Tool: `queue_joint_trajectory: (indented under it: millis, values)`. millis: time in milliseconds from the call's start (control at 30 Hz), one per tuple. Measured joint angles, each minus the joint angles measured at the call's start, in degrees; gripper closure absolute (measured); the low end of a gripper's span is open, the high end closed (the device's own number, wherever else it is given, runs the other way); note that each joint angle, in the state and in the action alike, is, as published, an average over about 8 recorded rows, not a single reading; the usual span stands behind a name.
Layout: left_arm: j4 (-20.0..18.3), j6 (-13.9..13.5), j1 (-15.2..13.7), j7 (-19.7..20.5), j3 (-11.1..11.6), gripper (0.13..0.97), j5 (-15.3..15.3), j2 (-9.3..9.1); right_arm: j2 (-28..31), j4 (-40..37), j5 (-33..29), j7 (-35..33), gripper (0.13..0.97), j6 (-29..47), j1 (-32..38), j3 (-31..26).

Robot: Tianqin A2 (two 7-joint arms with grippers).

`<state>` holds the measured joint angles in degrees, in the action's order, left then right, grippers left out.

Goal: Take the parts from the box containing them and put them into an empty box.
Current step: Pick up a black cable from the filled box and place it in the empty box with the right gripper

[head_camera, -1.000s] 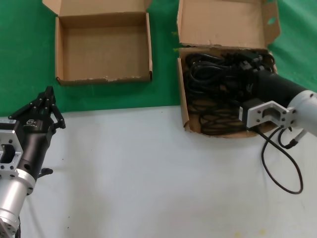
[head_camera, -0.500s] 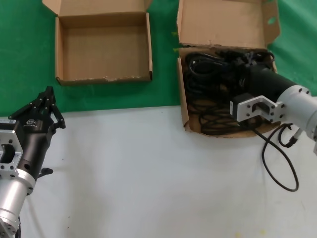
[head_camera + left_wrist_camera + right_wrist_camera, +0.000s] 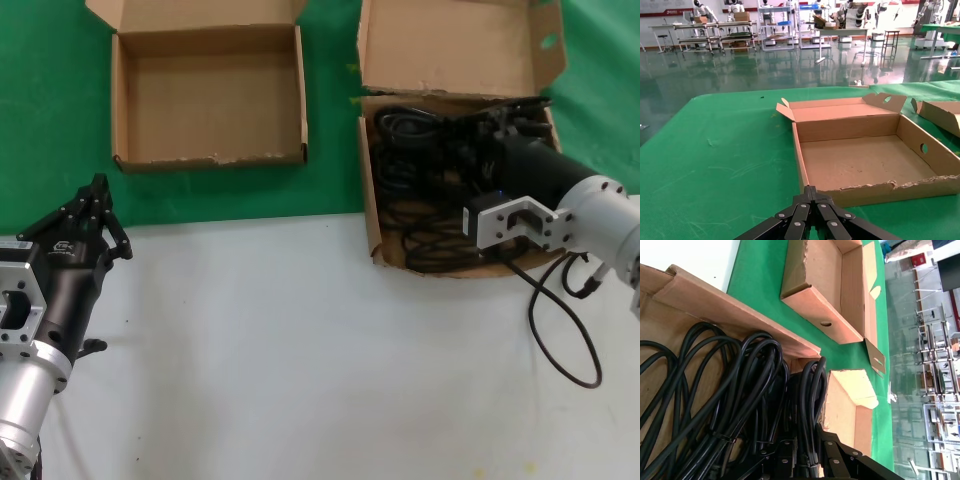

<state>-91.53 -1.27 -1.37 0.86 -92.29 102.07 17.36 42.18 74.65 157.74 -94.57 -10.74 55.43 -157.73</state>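
The larger cardboard box (image 3: 367, 200) with a tall holed lid flap (image 3: 450, 45) sits at the back right and holds several coiled black power cords (image 3: 410, 140). My right gripper (image 3: 468, 140) is down inside it, shut on one cord coil (image 3: 810, 400) that runs between its fingers (image 3: 810, 447). The smaller square box (image 3: 210, 100) stands at the back left with nothing in it; it also shows in the left wrist view (image 3: 865, 165). My left gripper (image 3: 97, 190) is shut and empty, parked at the near left, short of that box (image 3: 810, 190).
Both boxes stand on a green mat (image 3: 330, 120); the near part is a white table (image 3: 300, 350). A thicker black robot cable (image 3: 560, 350) loops on the table under my right arm. The small box shows far off in the right wrist view (image 3: 815, 300).
My right gripper has pushed deeper into the larger box among the cords, moving left and back. The left arm has not moved.
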Motion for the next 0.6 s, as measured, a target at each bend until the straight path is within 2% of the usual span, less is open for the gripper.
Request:
queue_joint_trajectory:
  millis: [133, 400, 600]
  values:
    - [0.0, 0.0, 0.0, 0.0, 0.0, 0.952, 0.0, 0.0, 0.7, 1.3, 0.0, 0.1, 0.88, -0.4, -0.1, 0.0]
    - [0.0, 0.0, 0.0, 0.0, 0.0, 0.952, 0.0, 0.0, 4.5, 9.6, 0.0, 0.4, 0.882, -2.4, 1.5, 0.0]
    - [0.0, 0.0, 0.0, 0.0, 0.0, 0.952, 0.0, 0.0, 5.5, 15.5, 0.0, 0.9, 0.883, -0.9, 5.1, 0.0]
